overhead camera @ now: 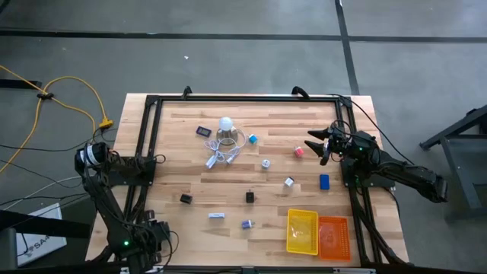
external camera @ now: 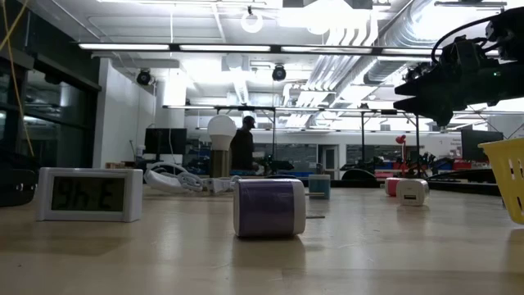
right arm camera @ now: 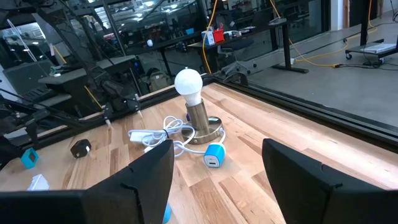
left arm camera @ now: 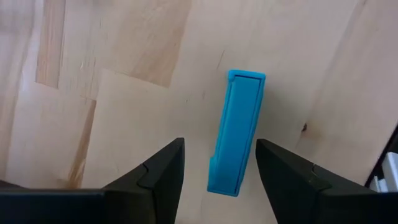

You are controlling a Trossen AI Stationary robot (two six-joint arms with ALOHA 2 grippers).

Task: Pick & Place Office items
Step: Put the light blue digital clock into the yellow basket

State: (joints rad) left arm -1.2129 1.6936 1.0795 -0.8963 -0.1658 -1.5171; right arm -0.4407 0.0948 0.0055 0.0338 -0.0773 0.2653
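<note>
From above, the office items (overhead camera: 251, 196) lie scattered across the table's (overhead camera: 380, 228) middle; the right gripper (overhead camera: 318, 145) hovers spread beside the pink cube (overhead camera: 299, 151). In its wrist view, the left gripper (left arm camera: 220, 162) is spread over a blue block (left arm camera: 238, 130).

Yellow tray (overhead camera: 302, 231), orange tray (overhead camera: 332, 237), pink cube (overhead camera: 299, 151), blue block (overhead camera: 324, 182).
</note>
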